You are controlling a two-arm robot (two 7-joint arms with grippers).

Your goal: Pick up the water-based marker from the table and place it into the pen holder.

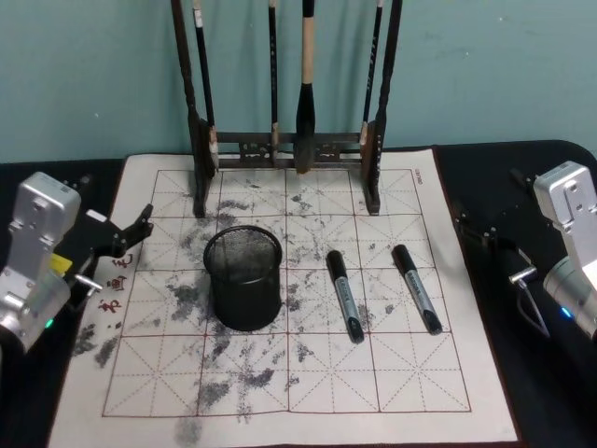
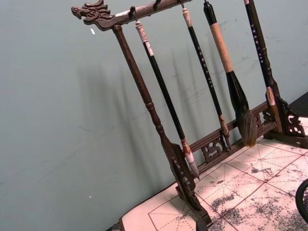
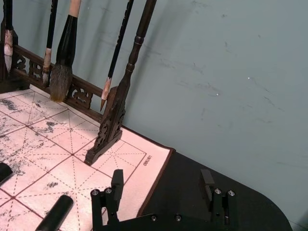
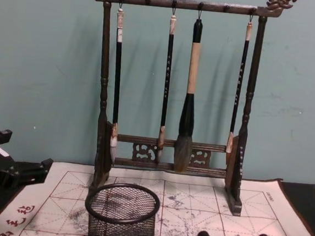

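Left gripper sits left of the mat, right gripper right of it; both spread, holding nothing. Marker lies flat just right of the pen holder, second marker beyond. Light, rigid, smooth barrel, probably rolls: pinch mid-barrel, across its width.

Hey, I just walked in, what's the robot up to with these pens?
Nothing is being handled yet. The left marker and the right marker lie on the ink-stained mat, on the robot's right of the pen holder, which has nothing in it. The left gripper is open at the mat's left edge. The right gripper is open at the mat's right edge.
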